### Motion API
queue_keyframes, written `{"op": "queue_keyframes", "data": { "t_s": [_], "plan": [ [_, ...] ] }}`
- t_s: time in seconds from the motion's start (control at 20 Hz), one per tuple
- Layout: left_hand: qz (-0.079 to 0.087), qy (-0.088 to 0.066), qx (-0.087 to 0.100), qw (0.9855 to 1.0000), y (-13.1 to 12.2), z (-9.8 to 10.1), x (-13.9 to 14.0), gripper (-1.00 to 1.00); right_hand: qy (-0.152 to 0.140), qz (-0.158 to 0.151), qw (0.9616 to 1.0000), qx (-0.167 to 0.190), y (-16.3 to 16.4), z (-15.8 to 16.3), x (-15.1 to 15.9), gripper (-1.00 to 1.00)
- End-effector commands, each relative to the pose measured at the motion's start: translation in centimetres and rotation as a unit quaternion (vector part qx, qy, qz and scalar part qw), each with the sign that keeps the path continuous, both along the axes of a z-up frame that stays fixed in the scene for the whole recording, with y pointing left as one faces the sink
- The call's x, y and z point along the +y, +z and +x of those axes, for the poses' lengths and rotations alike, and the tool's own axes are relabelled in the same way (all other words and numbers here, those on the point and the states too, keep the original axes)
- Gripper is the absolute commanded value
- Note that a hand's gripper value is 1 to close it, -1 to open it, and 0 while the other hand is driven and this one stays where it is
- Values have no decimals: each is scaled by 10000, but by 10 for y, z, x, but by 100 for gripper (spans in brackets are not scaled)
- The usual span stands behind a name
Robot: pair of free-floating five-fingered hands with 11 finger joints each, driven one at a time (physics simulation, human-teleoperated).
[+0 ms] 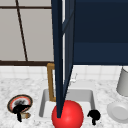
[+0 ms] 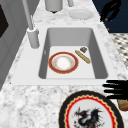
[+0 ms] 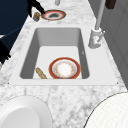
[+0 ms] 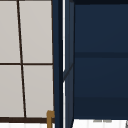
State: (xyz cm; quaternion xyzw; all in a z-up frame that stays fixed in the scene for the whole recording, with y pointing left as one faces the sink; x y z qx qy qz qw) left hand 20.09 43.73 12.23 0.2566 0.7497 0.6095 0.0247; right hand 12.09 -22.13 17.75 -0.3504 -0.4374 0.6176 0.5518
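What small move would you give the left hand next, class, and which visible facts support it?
Probably a short lowering of the left hand onto the near rim of the dragon plate. It sits at that rim on the counter left of the sink, fingers straight across the edge and curled round nothing. The right hand hangs by the sink's right front corner.

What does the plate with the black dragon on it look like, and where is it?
The dragon plate is round, with a black outer rim, a thin red and yellow ring inside that, and a white middle bearing a black dragon. It looks glazed, like ceramic. It lies flat on the speckled counter left of the sink. The left hand sits at its front edge, fingers straight, beside a small brown thing.
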Motion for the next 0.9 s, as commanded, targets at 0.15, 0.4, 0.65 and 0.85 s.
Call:
{"op": "queue_keyframes", "data": {
  "t_s": [0.15,0.4,0.65,0.85],
  "plan": [
    [367,-50,873,9955,-9,22,0,100,0,0,10000,0,0,0,0,0],
    [202,-35,1153,9931,-5,36,-4,100,0,0,10000,0,0,0,0,0],
    [-108,-37,1388,9903,23,48,-5,100,0,0,10000,0,0,0,0,0],
    [-105,-40,1386,9903,53,49,-12,100,0,0,10000,0,0,0,0,0]
  ]
}}
